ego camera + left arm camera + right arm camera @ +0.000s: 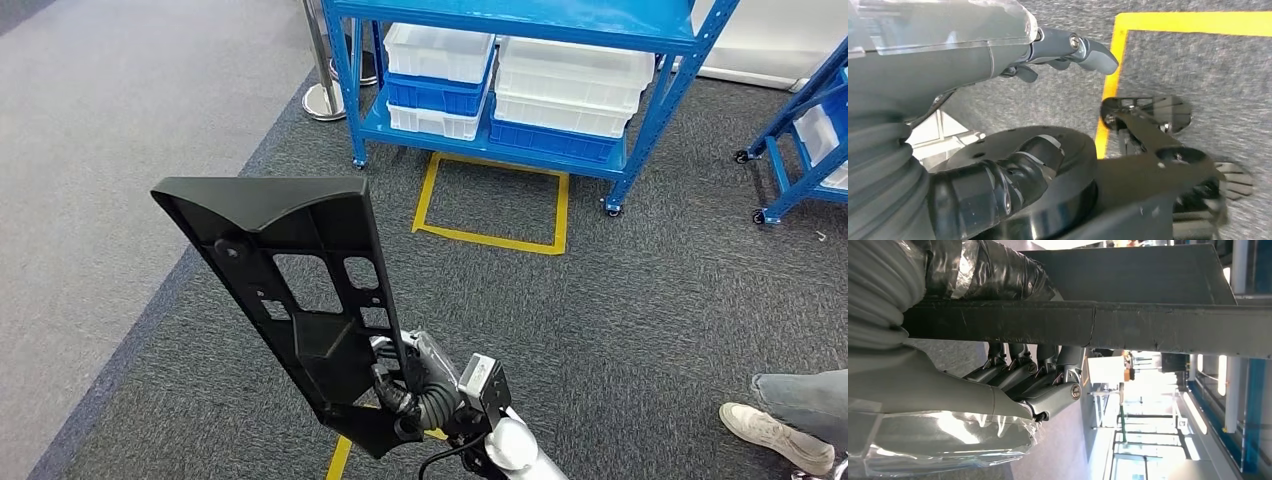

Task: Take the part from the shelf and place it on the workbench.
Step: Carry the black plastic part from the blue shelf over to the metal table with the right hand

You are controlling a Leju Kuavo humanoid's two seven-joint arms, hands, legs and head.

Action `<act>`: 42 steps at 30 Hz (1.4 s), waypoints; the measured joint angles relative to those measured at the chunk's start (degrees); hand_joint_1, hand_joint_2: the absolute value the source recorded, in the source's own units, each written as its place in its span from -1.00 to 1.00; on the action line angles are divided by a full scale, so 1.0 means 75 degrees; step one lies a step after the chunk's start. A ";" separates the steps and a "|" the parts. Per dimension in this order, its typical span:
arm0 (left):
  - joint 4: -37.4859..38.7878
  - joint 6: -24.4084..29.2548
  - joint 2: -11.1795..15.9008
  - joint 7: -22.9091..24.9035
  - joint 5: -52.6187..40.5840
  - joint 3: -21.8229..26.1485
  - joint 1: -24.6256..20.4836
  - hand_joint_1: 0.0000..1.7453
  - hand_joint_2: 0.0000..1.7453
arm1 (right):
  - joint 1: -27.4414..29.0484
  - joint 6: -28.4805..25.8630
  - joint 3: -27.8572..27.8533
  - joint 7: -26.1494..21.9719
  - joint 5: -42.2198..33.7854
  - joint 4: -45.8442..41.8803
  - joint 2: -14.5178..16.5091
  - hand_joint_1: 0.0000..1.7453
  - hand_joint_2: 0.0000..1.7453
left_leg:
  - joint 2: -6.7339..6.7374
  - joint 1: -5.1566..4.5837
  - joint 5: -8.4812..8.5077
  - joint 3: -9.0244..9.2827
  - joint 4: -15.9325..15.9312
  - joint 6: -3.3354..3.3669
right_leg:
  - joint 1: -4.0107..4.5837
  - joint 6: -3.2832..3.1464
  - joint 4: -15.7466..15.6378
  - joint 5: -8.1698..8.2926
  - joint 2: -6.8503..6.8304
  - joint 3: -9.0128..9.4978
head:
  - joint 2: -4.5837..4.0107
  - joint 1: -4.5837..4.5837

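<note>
Near the bottom centre, the right hand (pixel 405 385) grasps the lower end of the black plastic part (pixel 290 280), held upright above the carpet. Left hand (pixel 1068 50) hangs released. Farther off stands the blue shelf (pixel 520 20) with white bins (pixel 570 80).

The head view looks forward and down over grey carpet (pixel 640 330) toward a blue shelf (pixel 520 20), while both wrist views sit close behind their own hands, the left one sharing that carpet.
</note>
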 joint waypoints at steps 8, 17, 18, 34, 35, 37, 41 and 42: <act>0.0000 0.0008 0.0017 -0.0001 0.0004 0.0000 -0.0021 -1.00 1.00 | 0.0008 -0.0054 0.0000 0.0000 0.0125 -0.0003 0.0001 1.00 1.00 | 0.0024 -0.0072 0.0720 0.0162 -0.1540 0.0149 | 0.0072 0.0050 0.0018 -0.0018 0.0037 0.0042 | 0.0000 0.0000; 0.0000 -0.0002 0.0002 -0.0001 0.0004 -0.0003 0.0014 -1.00 1.00 | 0.0037 -0.0109 0.0000 0.0001 0.0141 -0.0043 -0.0021 1.00 1.00 | 0.0075 -0.0006 0.1126 0.0167 -0.1772 0.0432 | -0.0018 0.0423 0.2028 -0.1190 0.0027 -0.0717 | 0.0000 0.0004; 0.0000 -0.0001 0.0002 -0.0001 0.0004 -0.0003 0.0020 -1.00 1.00 | 0.0046 -0.0115 0.0000 0.0002 0.0142 -0.0043 -0.0030 1.00 1.00 | 0.0074 -0.0004 0.1129 0.0155 -0.1762 0.0423 | -0.0048 0.0450 0.2095 -0.1174 0.0021 -0.0693 | 0.0000 0.0004; 0.0000 0.0028 0.0020 -0.0012 0.0017 -0.0014 -0.0040 -1.00 1.00 | 0.0040 -0.0334 0.0000 0.0002 0.0457 -0.0088 -0.0053 1.00 1.00 | -0.0007 0.0042 0.0312 -0.0929 0.0360 -0.0086 | -0.0053 0.0082 -0.0007 -0.0573 -0.0306 0.0585 | 0.0000 -0.0014; 0.0000 0.0031 0.0023 -0.0007 0.0017 -0.0017 -0.0034 -1.00 1.00 | 0.0038 -0.0349 0.0000 0.0002 0.0459 -0.0089 -0.0052 1.00 1.00 | 0.0040 0.0037 0.0602 -0.0719 -0.0085 -0.0060 | -0.0046 0.0088 -0.0005 -0.0591 -0.0354 0.0613 | 0.0000 -0.0013; 0.0000 0.0034 0.0025 0.0005 0.0017 -0.0028 -0.0034 -1.00 1.00 | 0.0032 -0.0383 0.0000 0.0001 0.0460 -0.0093 -0.0052 1.00 1.00 | 0.0337 -0.0020 0.1030 -0.0240 -0.1110 0.0026 | -0.0016 0.0123 0.0005 -0.0630 -0.0448 0.0660 | 0.0000 -0.0012; 0.0000 0.0034 0.0019 0.0017 0.0020 -0.0050 -0.0055 -1.00 1.00 | 0.0019 -0.0402 0.0000 0.0002 0.0461 -0.0100 -0.0052 1.00 1.00 | 0.0396 -0.0099 0.1146 -0.0076 -0.1576 0.0210 | 0.0035 0.0255 -0.0003 -0.0656 -0.0666 0.0690 | 0.0000 -0.0009; 0.0000 0.0034 0.0014 0.0025 0.0020 -0.0057 -0.0050 -1.00 1.00 | 0.0012 -0.0404 0.0000 0.0002 0.0462 -0.0103 -0.0051 1.00 1.00 | 0.0321 -0.0079 0.1173 -0.0066 -0.1610 0.0251 | 0.0026 0.0299 0.0025 -0.0696 -0.0613 0.0696 | 0.0000 -0.0009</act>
